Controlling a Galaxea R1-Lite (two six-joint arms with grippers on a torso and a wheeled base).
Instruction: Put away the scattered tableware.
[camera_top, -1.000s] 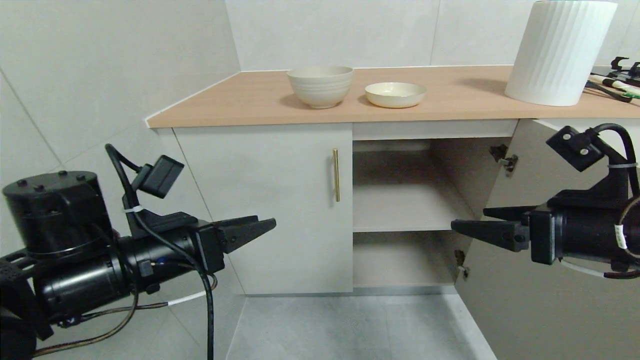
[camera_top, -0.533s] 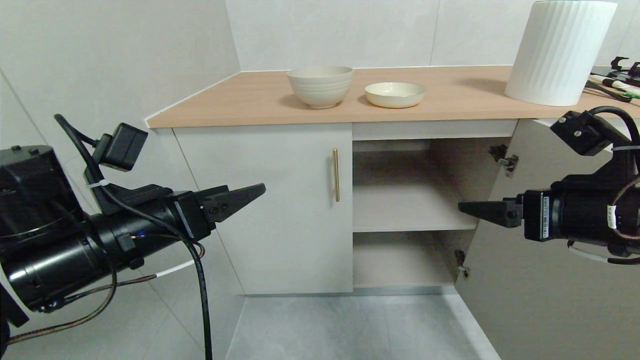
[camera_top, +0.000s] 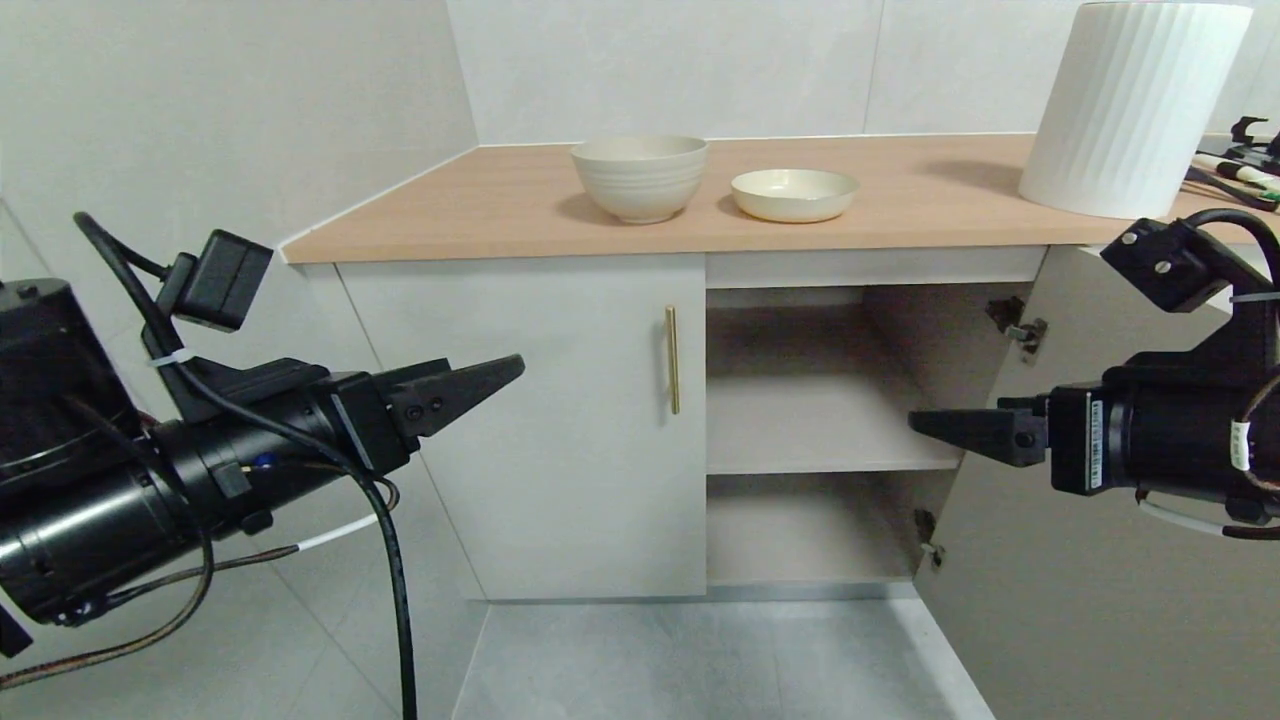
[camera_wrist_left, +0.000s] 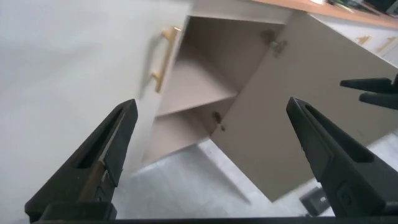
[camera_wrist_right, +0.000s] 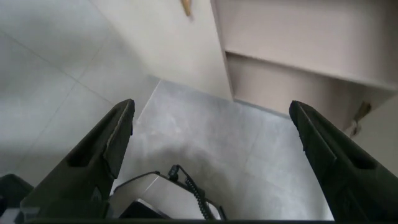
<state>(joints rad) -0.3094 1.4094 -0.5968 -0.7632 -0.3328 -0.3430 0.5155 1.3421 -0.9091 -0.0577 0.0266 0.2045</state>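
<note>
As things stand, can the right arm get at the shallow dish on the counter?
Probably yes. The right gripper hangs open below the countertop; nothing stands between it and the shallow dish, though it must rise first.

Glossy ceramic-looking bowl (camera_top: 640, 177) and shallow dish on wood-grain countertop (camera_top: 480, 215).

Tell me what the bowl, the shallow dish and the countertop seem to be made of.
Bowl: likely glazed ceramic or stoneware, off-white, with a soft sheen and ridged bands round its wall. Shallow dish: probably the same, cream, smooth and glossy inside. Countertop: wood-look, matt, with light-brown grain; laminate or real wood cannot be told.
</note>
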